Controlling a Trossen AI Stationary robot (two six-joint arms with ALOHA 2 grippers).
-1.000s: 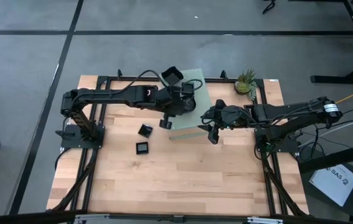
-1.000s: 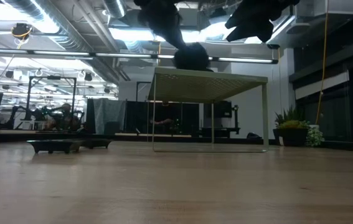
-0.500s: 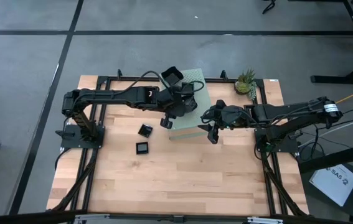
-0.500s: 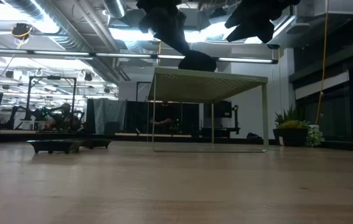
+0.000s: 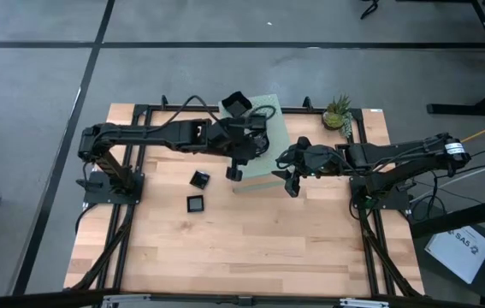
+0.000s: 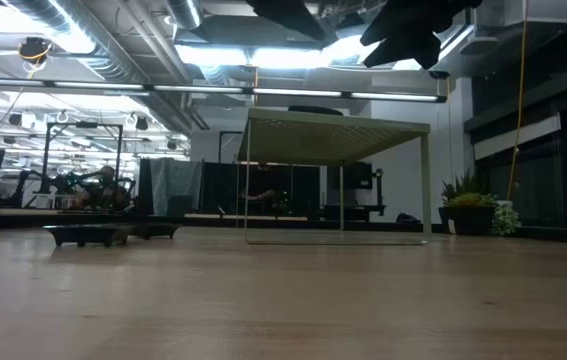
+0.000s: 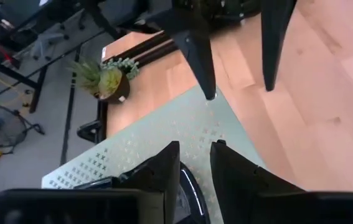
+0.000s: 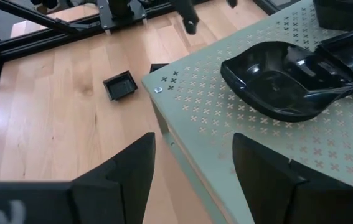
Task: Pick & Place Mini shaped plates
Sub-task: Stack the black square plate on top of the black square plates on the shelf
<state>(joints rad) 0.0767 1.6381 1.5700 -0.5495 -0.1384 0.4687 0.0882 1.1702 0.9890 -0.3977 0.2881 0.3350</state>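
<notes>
The pale green perforated box (image 5: 263, 158) stands upside down at the table's far middle. On its top lie black mini plates: a wavy bowl (image 8: 282, 84) and square ones (image 8: 350, 53). Two small square plates (image 5: 199, 179) (image 5: 195, 204) rest flat on the wood to the box's left. My left gripper (image 7: 195, 163) hovers above the box's left edge (image 5: 235, 172), slightly open, nothing between its fingers. My right gripper (image 8: 195, 162) hangs half open over the box's right edge (image 5: 291, 181), holding nothing.
A small potted plant (image 5: 338, 111) stands at the table's far right corner. Black frame rails (image 5: 131, 128) run along the table's sides. Bare wood (image 5: 251, 248) lies between the box and the near edge.
My left gripper carried a dark plate down onto the box top, let go of it and rose, tipping its fingers up. The plate now lies on the box. My right gripper has kept still.
</notes>
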